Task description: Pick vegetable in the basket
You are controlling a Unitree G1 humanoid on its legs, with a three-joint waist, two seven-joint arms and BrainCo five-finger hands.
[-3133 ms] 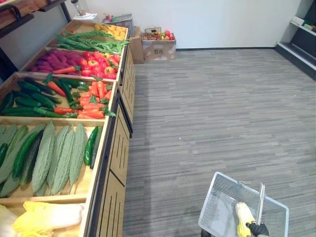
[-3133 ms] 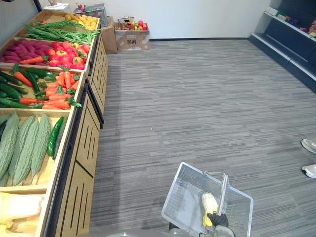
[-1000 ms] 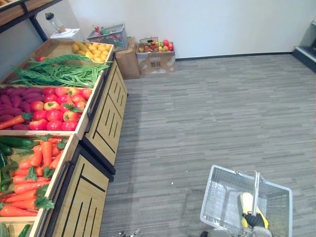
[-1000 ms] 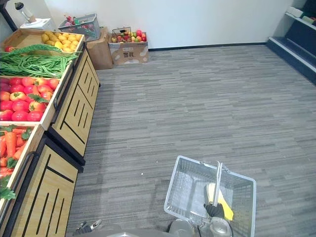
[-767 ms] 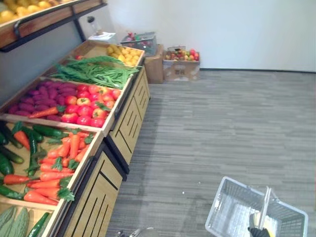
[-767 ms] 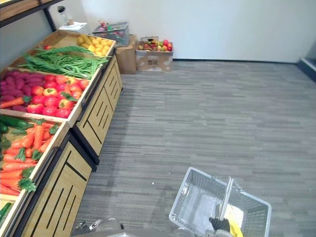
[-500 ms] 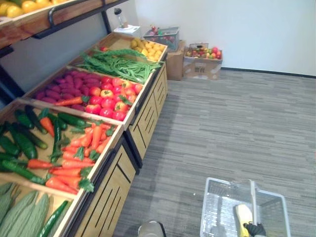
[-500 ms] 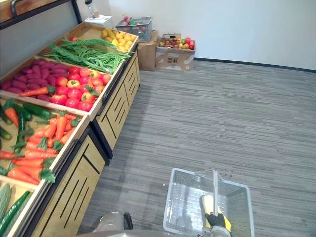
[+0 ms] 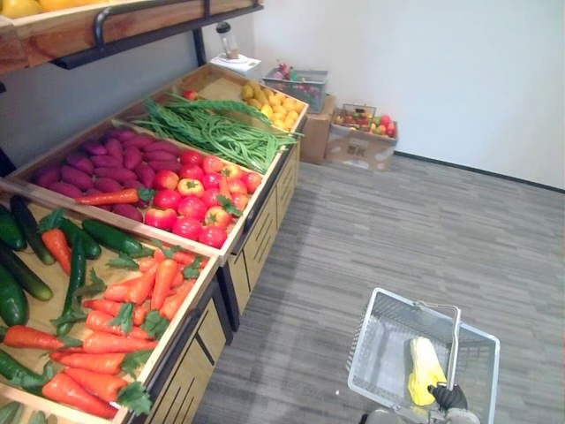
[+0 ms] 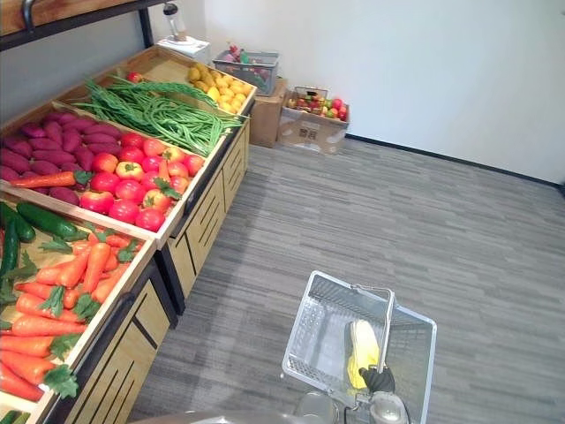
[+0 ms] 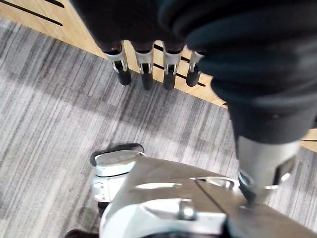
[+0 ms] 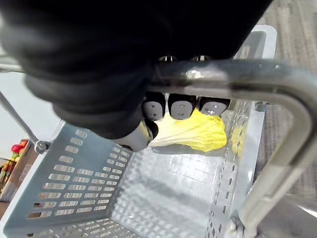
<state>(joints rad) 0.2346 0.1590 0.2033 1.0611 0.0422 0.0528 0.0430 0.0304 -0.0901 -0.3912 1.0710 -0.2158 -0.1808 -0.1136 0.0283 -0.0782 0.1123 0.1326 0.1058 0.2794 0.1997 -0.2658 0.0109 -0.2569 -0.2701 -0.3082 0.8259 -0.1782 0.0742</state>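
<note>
At your nine o'clock, the wooden produce stand [image 9: 259, 237] holds cucumbers [image 9: 110, 237], carrots [image 9: 115, 327] and tomatoes [image 9: 190, 208], with green beans [image 9: 212, 132] further up towards eleven o'clock. Your left hand [image 11: 144, 62] hangs above the grey floor [image 9: 397, 230] beside the stand's cabinet front, its fingers straight and released, holding nothing. Near twelve o'clock a cardboard box [image 9: 360, 148] of fruit sits against the white wall. Down at five o'clock hangs the grey mesh basket [image 9: 375, 349], its handle [image 9: 456, 340] raised. A yellow napa cabbage [image 9: 424, 369] lies inside the basket on its bottom, near your right hand [image 9: 448, 397], whose fingers are clenched round the handle.
</note>
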